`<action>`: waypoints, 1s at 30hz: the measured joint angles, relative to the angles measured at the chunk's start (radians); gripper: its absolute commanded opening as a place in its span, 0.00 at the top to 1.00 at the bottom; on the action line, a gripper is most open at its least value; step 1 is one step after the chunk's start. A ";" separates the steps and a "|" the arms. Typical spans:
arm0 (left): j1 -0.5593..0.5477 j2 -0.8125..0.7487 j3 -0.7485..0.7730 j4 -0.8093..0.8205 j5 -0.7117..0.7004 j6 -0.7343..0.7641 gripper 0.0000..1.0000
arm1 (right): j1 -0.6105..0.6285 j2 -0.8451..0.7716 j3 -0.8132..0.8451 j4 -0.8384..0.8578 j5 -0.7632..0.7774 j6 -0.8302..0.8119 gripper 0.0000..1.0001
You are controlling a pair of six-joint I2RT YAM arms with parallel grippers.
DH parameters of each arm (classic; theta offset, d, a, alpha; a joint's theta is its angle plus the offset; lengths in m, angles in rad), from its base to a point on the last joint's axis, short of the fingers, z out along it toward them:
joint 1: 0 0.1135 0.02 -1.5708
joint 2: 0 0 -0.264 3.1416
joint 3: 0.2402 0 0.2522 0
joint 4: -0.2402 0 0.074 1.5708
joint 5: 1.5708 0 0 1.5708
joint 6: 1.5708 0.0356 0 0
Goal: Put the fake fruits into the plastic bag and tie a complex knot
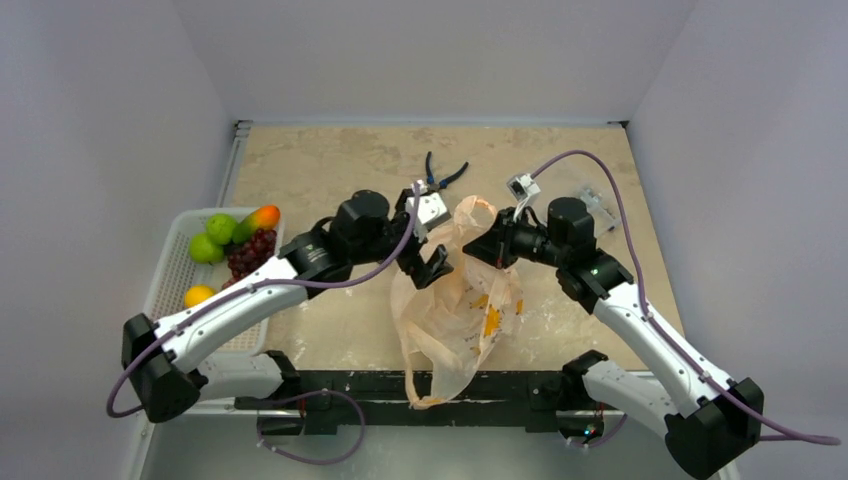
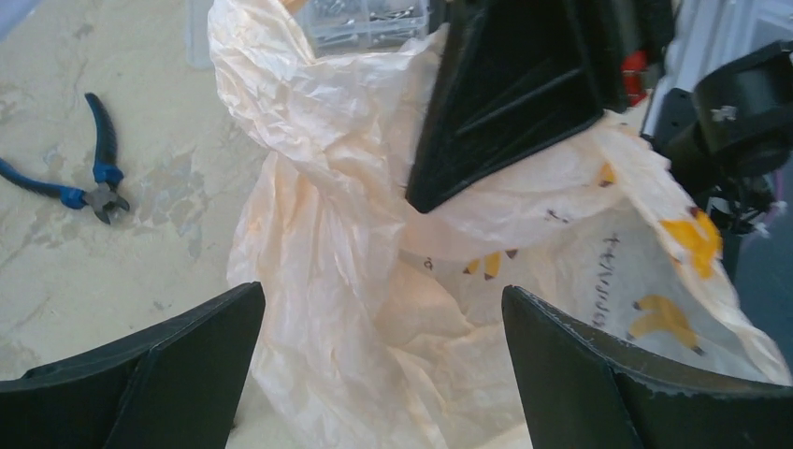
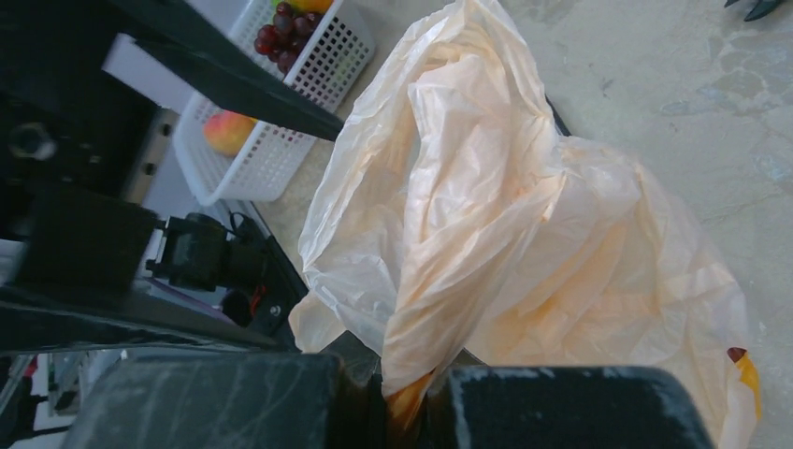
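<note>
- The white mesh basket [image 1: 172, 262] sat at the table's far left edge, holding the fake fruits [image 1: 208, 248]: two green round ones [image 1: 220, 228], a mango [image 1: 262, 217], dark grapes [image 1: 250, 253] and a yellow citrus [image 1: 198, 295]
- The left gripper [image 2: 382, 297] hung over the left part of the plastic bag [image 1: 455, 320], its fingers spread wide and released, grasping nothing
- The bag lay crumpled mid-table between the two arms (its lower end reached over the near edge), well apart from the fruits
- Blue-handled pliers [image 1: 440, 178] lay beyond it
- The right gripper [image 3: 404, 393] was clenched on a bunched strand of the bag's upper part
- A small clear box [image 1: 598, 206] sat further right
</note>
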 measured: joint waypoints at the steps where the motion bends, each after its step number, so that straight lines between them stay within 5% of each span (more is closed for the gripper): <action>1: -0.011 0.037 0.000 0.017 -0.029 -0.009 0.00 | -0.002 0.000 -0.003 0.008 -0.008 0.008 1.00; 4: -0.032 0.111 0.000 0.060 -0.097 -0.012 0.17 | -0.003 -0.003 -0.009 0.034 -0.050 0.025 1.00; 7: -0.036 0.139 0.000 0.088 -0.118 -0.011 0.60 | -0.003 -0.013 -0.015 0.045 -0.103 0.027 1.00; 9: -0.003 0.148 0.007 0.089 -0.037 -0.021 0.92 | -0.003 -0.029 -0.015 0.032 -0.127 -0.001 1.00; 10: 0.036 0.151 0.013 0.089 0.043 -0.038 1.00 | -0.003 -0.039 -0.015 0.018 -0.132 -0.018 1.00; 17: 0.332 0.192 0.108 0.029 0.568 -0.116 1.00 | -0.003 -0.146 -0.015 -0.121 -0.145 -0.236 1.00; 18: 0.346 0.202 0.129 0.002 0.626 -0.115 1.00 | -0.003 -0.155 -0.015 -0.129 -0.146 -0.259 0.87; 21: 0.365 0.238 0.193 -0.082 0.742 -0.093 1.00 | -0.003 -0.164 -0.015 -0.150 -0.150 -0.299 0.11; 22: 0.368 0.249 0.211 -0.105 0.769 -0.087 1.00 | -0.004 -0.161 -0.015 -0.162 -0.151 -0.309 0.02; 30: 0.283 0.330 0.315 -0.255 0.843 -0.019 1.00 | 0.032 -0.082 0.055 -0.158 -0.122 -0.330 0.01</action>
